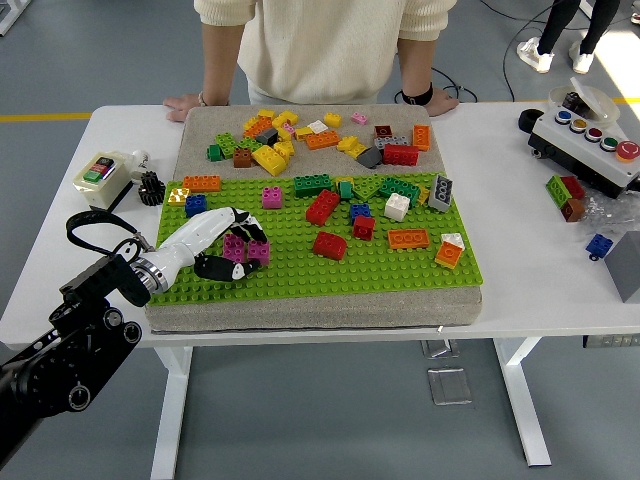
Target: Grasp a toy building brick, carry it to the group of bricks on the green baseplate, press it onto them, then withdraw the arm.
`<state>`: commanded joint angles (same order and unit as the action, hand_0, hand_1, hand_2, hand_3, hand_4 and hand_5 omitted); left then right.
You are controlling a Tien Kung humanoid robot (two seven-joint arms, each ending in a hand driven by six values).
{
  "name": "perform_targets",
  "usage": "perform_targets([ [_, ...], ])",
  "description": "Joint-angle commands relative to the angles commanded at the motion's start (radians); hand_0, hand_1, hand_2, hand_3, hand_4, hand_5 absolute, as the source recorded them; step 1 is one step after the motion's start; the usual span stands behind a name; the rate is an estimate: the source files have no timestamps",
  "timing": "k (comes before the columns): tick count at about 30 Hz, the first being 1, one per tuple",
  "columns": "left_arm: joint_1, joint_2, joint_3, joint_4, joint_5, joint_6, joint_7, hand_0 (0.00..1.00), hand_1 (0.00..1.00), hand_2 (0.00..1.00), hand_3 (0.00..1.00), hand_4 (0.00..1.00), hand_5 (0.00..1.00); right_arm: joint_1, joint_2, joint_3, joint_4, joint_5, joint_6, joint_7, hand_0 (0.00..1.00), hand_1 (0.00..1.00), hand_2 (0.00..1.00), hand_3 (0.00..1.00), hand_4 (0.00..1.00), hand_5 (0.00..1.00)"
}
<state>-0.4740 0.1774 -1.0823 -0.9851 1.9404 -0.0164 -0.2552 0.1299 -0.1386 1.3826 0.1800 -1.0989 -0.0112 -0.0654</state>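
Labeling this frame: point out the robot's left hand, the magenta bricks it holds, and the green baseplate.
left hand [218,243], head view, middle of hand.
magenta bricks [257,249], head view, studded top.
green baseplate [380,268], head view, bare studs.

The left arm [70,345] reaches in from the lower left corner, black up to the wrist, ending in a white hand [215,245] with black fingertips [250,232]. Its fingers curl downward, thumb low on the near side, closed in a grasp.

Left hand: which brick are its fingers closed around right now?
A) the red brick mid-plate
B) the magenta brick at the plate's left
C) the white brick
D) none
B: the left hand has its fingers curled around the magenta brick on the green baseplate.
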Motion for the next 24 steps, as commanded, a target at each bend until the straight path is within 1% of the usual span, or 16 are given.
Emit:
perform_targets([
  [24,0.000,0.000,-0.001,0.000,0.008,-0.003,-0.001,0.652,0.601,0.574,0.540,0.763,0.002,0.000,0.000,0.004,0.000,-0.003,0.000,0.000,0.752,0.674,0.725,0.658,0.912,0.485],
])
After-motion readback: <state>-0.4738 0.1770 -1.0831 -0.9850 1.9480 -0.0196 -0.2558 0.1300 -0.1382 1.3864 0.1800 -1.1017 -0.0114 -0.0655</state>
